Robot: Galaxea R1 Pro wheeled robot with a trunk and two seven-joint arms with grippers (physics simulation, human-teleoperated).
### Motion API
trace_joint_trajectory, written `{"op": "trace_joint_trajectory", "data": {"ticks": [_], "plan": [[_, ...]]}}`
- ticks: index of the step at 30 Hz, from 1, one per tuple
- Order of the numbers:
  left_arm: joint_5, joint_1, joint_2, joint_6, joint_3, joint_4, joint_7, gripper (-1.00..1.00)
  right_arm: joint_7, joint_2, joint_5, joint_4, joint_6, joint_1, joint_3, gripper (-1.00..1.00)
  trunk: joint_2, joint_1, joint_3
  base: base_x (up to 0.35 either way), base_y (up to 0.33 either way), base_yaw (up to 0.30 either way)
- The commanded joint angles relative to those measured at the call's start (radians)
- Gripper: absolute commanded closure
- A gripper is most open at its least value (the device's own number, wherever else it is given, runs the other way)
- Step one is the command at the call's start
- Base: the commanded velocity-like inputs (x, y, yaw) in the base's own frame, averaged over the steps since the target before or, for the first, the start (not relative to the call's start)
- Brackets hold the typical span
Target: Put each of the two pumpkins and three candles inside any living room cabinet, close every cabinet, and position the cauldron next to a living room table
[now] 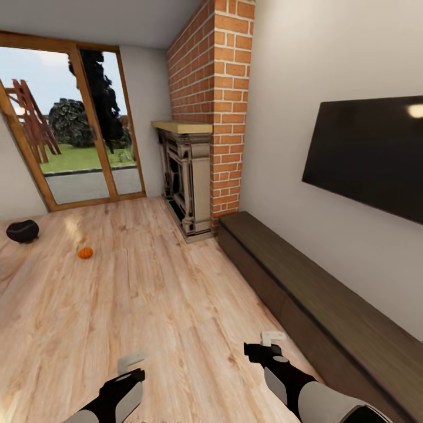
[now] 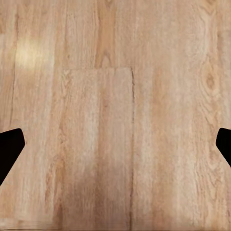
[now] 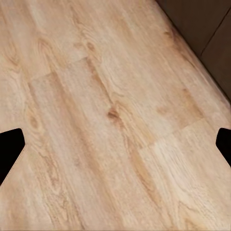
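Note:
One small orange pumpkin lies on the wooden floor at the far left. Beyond it, near the left edge, sits the black cauldron. The long low dark-brown cabinet runs along the right wall with its drawers shut, and its corner appears in the right wrist view. My left gripper hangs open over bare floor. My right gripper is open too, just left of the cabinet front, holding nothing. The candles and the table are out of view.
A brick chimney with a fireplace stands ahead at the cabinet's far end. A black TV hangs on the right wall above the cabinet. Glass doors close the far side. Wide wooden floor lies between me and the pumpkin.

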Motion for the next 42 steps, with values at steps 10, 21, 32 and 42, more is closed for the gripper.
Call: {"op": "trace_joint_trajectory", "data": {"ticks": [10,21,32,42], "plan": [[0.005,-0.001,0.000,0.005,-0.009,-0.002,0.007,-1.00,-0.003,0.000,-0.009,0.001,-0.007,-0.001,0.009,-1.00,0.070,-0.038,0.030,0.000,0.000,0.291],[0.005,0.000,0.000,0.005,-0.009,-0.002,0.007,-1.00,-0.002,-0.002,-0.010,0.002,-0.016,0.004,0.007,-1.00,0.147,-0.081,0.065,0.000,0.000,0.291],[0.005,0.000,0.000,0.005,-0.009,-0.002,0.007,-1.00,0.002,0.000,-0.011,0.069,-0.016,0.004,0.007,-1.00,0.224,-0.123,0.099,0.000,0.000,0.291],[0.004,0.000,0.000,0.005,-0.010,-0.002,0.007,-1.00,0.004,0.000,-0.011,0.071,-0.016,0.004,0.007,-1.00,0.266,-0.146,0.118,0.000,0.000,0.291]]}}
